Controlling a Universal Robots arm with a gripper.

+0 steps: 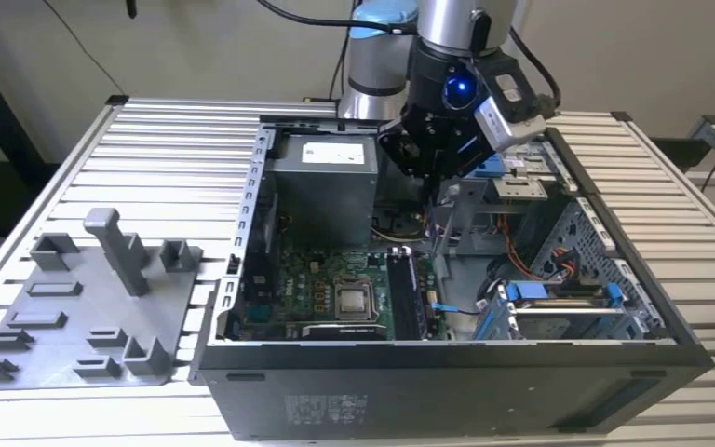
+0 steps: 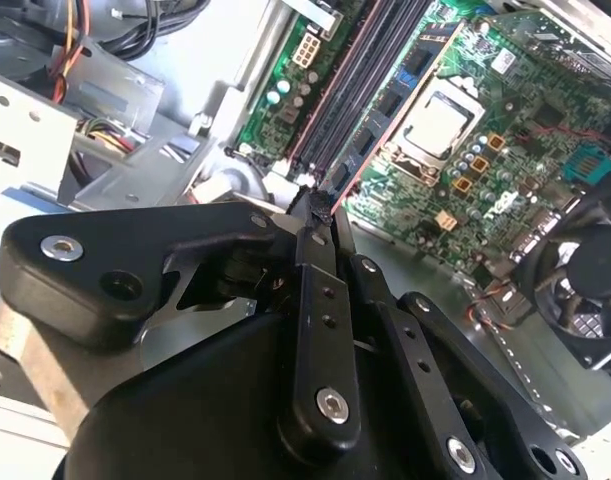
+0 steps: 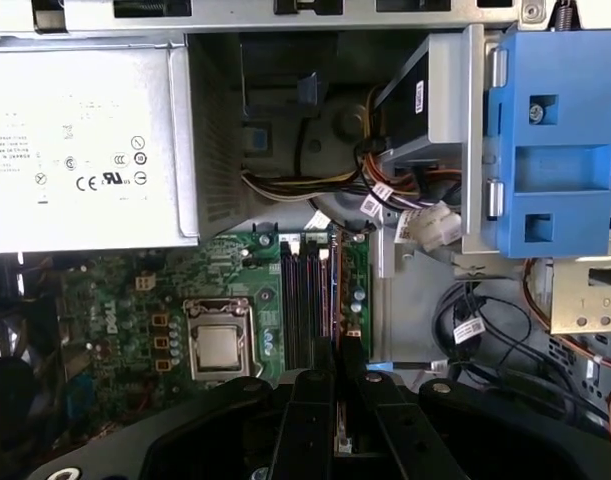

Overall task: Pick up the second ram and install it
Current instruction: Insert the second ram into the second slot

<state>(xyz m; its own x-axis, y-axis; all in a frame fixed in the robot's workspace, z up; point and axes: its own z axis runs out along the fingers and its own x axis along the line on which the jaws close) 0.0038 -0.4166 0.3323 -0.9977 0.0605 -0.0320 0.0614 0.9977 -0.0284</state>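
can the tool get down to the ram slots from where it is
Probably yes: the tool hangs over the ram slots, and the cable bundle lies off to one side.

Second RAM stick (image 3: 335,300): long, thin, flat dark circuit board, seen edge-on in first wrist view w/ a reddish top edge. Stands on its long edge, lengthwise along the black memory slots of the green motherboard, beside the silver CPU. Middle pinched betw. the hand's (image 3: 337,378) closed fingertips. Can't tell if fully seated.
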